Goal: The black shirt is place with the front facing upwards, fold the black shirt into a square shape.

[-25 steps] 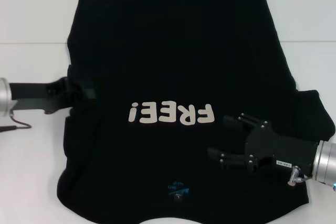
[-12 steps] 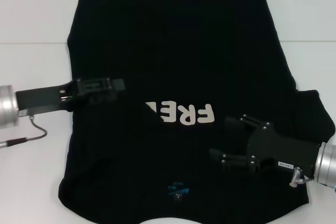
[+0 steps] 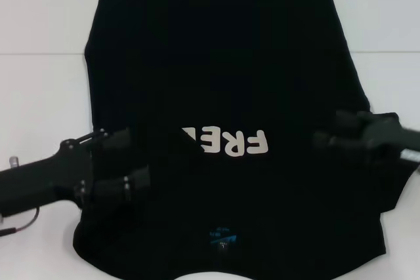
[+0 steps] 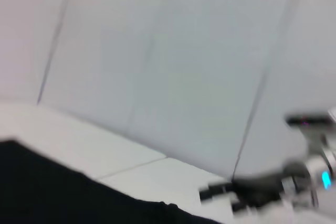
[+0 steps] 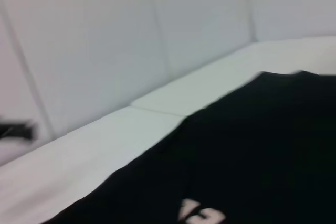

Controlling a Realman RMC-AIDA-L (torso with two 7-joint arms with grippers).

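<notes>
Shirt [image 3: 223,77], the black shirt, lies flat on the white table [image 3: 39,96] under the left gripper [image 3: 131,162], whose fingers are spread apart, and under the blurry right gripper [image 3: 328,132].

White table and wall panels

A white table [image 3: 39,96] spreads across the scene, with a thin seam running straight across its top. Behind it stands a pale wall [image 4: 173,61] divided into panels by thin dark lines.

Black shirt [image 3: 223,77] shows upside-down "FRE".
</notes>
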